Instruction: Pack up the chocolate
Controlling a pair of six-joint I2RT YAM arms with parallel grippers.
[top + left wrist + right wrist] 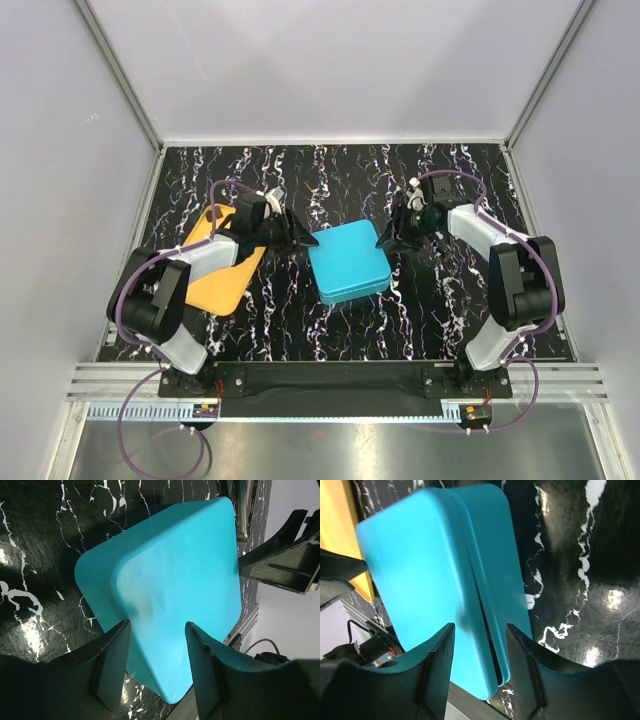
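Chocolate I cannot locate in any view. My left gripper point(303, 239) has its fingers partly open at the far left corner of the turquoise rounded-rectangular lidded box point(348, 262), and my right gripper point(382, 240) is spread the same way at the box's far right corner; I cannot tell whether either touches it. The box lies with its lid on at the middle of the black white-veined table point(420, 320), with a flat orange rounded board point(222, 282) to its left, partly under my left arm.
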